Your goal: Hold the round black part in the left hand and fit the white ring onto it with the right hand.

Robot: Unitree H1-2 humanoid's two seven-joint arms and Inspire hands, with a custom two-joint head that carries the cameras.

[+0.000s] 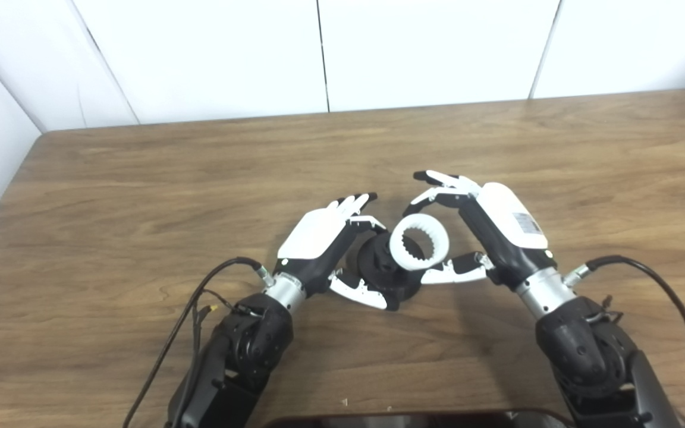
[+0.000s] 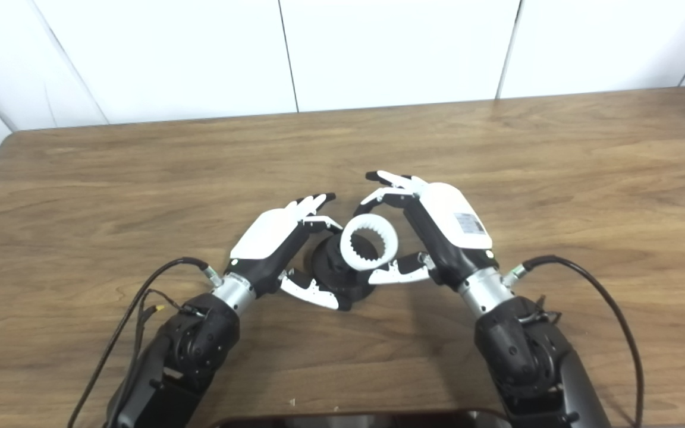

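You're looking at a bare test bench: a wood-grain table point(image 1: 140, 196) with plain white wall panels point(image 1: 426, 47) directly behind it.

Both views look from the robot's head, high above the near edge of the table point(image 1: 140, 178), angled steeply down and forward toward the far white wall point(image 1: 426, 47). The two cameras sit side by side, so they share nearly the whole scene: the wooden top, the wall panels and both arms entering from the near edge. The left eye view shows more of the left side wall and the table's far left corner; the right eye view reaches further right, taking in the far right corner. Both stand moderately close, with the hands mid-frame.
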